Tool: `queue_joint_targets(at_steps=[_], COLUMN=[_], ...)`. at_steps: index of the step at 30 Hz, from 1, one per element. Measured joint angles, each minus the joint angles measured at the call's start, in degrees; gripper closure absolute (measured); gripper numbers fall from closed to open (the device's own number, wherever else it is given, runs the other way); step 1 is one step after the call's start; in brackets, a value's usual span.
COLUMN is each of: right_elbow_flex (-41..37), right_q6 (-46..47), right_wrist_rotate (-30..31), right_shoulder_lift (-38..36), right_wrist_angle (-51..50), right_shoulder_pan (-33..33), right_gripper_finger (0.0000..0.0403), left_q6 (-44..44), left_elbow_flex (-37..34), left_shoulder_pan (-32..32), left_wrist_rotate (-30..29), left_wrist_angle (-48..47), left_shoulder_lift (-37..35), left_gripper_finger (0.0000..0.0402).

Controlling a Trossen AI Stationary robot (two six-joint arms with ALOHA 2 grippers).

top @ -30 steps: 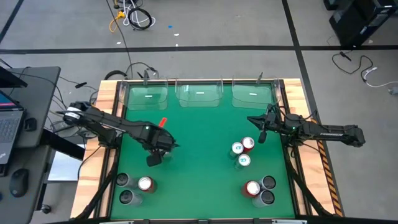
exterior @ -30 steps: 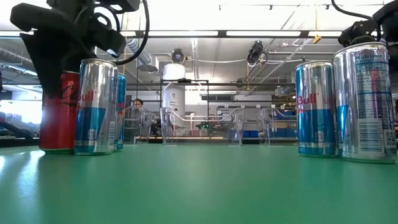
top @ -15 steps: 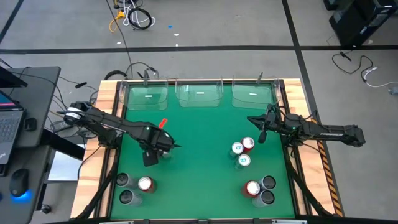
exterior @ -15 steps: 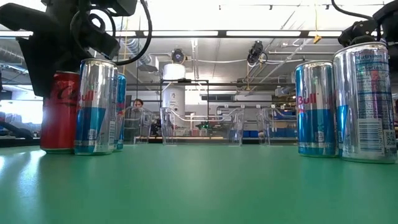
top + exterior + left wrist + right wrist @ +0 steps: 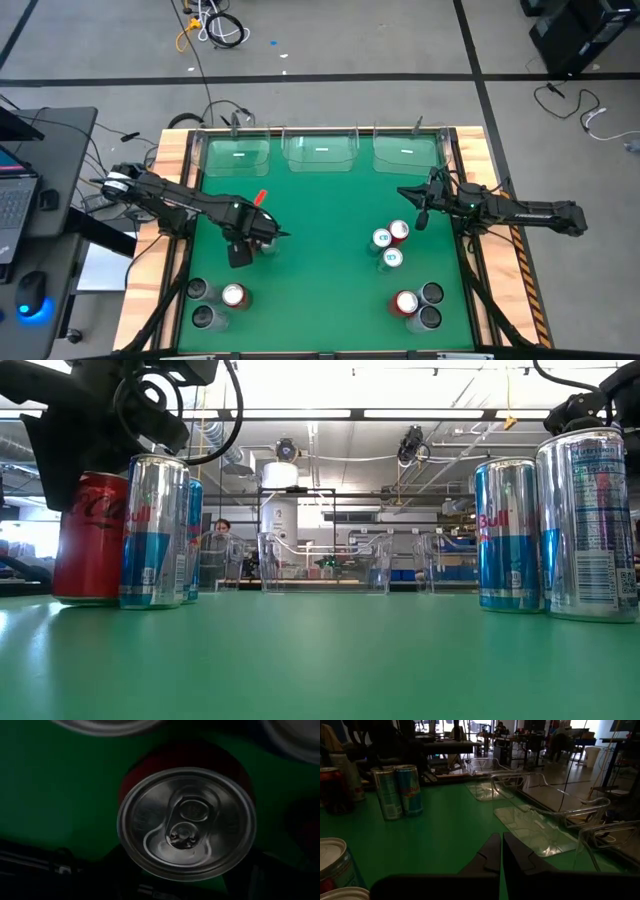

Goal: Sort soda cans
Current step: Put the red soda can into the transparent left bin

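My left gripper [image 5: 243,252] stands over a red soda can [image 5: 90,538] at the table's left middle and is shut on it. The left wrist view looks straight down on this can's silvery top [image 5: 187,822]. Two blue-and-white cans [image 5: 155,530] stand upright right beside it. My right gripper [image 5: 421,214] hangs shut and empty at the far right, its fingers [image 5: 492,855] together. A red can [image 5: 399,232] and two blue-and-white cans [image 5: 381,239] stand below it. My left gripper comes down from above on the red can, one finger on either side of its upper wall [image 5: 95,485]. The dark fingers hide the exact place of contact. The can sits tilted, its top leaning toward the blue-and-white cans. I cannot tell whether its base clears the mat.
Three clear bins [image 5: 322,152] line the far edge. Near left stand two dark cans [image 5: 198,290] and a red can [image 5: 234,295]. Near right stand a red can [image 5: 405,302] and two dark cans [image 5: 431,293]. The green mat's middle [image 5: 320,250] is bare.
My left gripper has moved a little toward the table's left edge, taking the red can with it. The can stood upright against the blue-and-white cans. Now it stands farther left and is tipped. My right arm has kept still.
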Motion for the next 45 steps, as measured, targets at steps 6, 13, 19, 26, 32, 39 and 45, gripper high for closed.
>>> queue_joint_targets(at_steps=[6, 13, 19, 26, 32, 39, 45], right_elbow_flex=[0.0, 0.0, 0.0, 0.0, 0.0, 0.0, 0.0], right_q6=[0.0, 0.0, 0.0, 0.0, 0.0, 0.0, 0.0], right_wrist_rotate=[0.0, 0.0, 0.0, 0.0, 0.0, 0.0, 0.0], right_shoulder_lift=[0.0, 0.0, 0.0, 0.0, 0.0, 0.0, 0.0], right_wrist_angle=[0.0, 0.0, 0.0, 0.0, 0.0, 0.0, 0.0], right_shoulder_pan=[0.0, 0.0, 0.0, 0.0, 0.0, 0.0, 0.0], right_gripper_finger=[0.0396, 0.0396, 0.0396, 0.0396, 0.0396, 0.0396, 0.0396], left_q6=[-1.7, -2.0, -1.8, -0.2, 1.6, 1.7, 2.7], left_elbow_flex=[0.0, 0.0, 0.0, 0.0, 0.0, 0.0, 0.2], left_shoulder_pan=[0.0, 0.0, 0.0, 0.1, 0.1, 0.1, 0.1], left_wrist_rotate=[0.1, 0.5, 0.2, -1.4, -1.8, -1.4, -1.0], left_wrist_angle=[2.3, 2.2, 2.5, 4.7, 7.4, 7.4, 6.7], left_shoulder_lift=[0.0, 0.0, 0.0, 0.0, 0.0, 0.0, -0.1], left_gripper_finger=[0.0080, 0.0018, 0.0035, 0.0043, 0.0052, 0.0059, 0.0103])
